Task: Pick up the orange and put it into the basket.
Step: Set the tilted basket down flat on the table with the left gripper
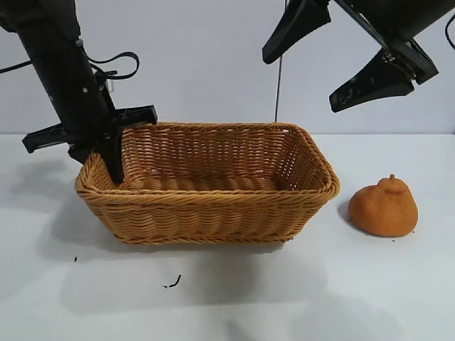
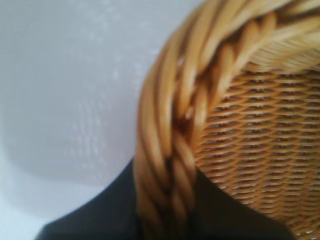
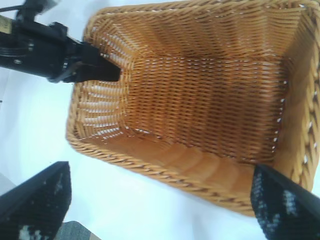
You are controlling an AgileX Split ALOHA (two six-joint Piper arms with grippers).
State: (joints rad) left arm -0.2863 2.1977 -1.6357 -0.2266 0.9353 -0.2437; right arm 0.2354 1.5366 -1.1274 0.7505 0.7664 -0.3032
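The basket, tan woven wicker, stands in the middle of the white table. The orange, lumpy with a knobbed top, lies on the table just right of the basket, apart from it. My left gripper is shut on the basket's left rim. In the left wrist view the braided rim runs between the two dark fingers. My right gripper is wide open and empty, high above the basket's right end. The right wrist view looks down into the basket; the orange is out of that view.
The white table has a few small dark specks in front of the basket. A pale wall stands behind. The left gripper also shows on the rim in the right wrist view.
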